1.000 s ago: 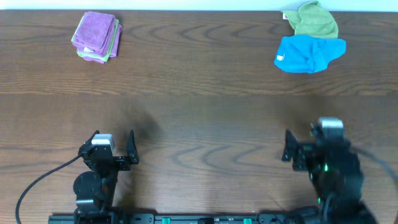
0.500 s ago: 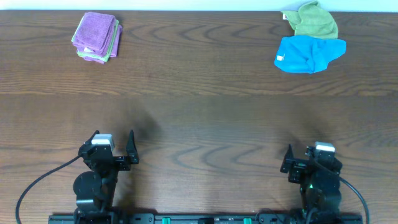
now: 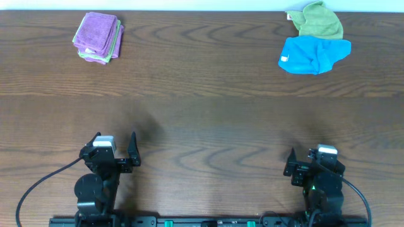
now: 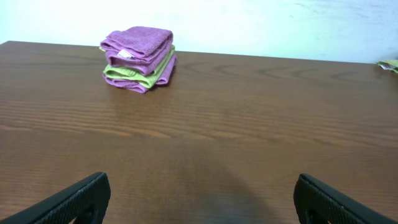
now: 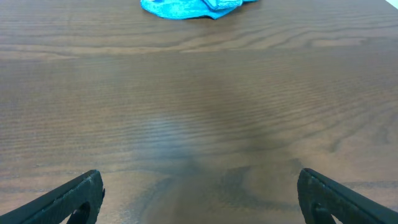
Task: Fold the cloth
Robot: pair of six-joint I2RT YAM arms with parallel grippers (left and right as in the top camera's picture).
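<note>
The purple cloth (image 3: 96,30) lies folded on top of a small stack at the far left of the table, with a light green cloth and another purple layer under it. In the left wrist view (image 4: 138,41) a small white tag shows on its front fold. My left gripper (image 3: 114,144) is open and empty near the front edge, far from the stack; its fingers (image 4: 202,199) frame bare wood. My right gripper (image 3: 308,162) is open and empty at the front right, over bare wood (image 5: 202,199).
A bright blue cloth (image 3: 312,54) lies crumpled at the far right, and its near edge shows in the right wrist view (image 5: 186,7). A light green cloth (image 3: 320,20) is bunched just behind it. The table (image 3: 208,113) is dark wood with a white wall behind.
My right arm has drawn back toward the front edge and lowered, settling there. The left arm and the cloths have not moved.
</note>
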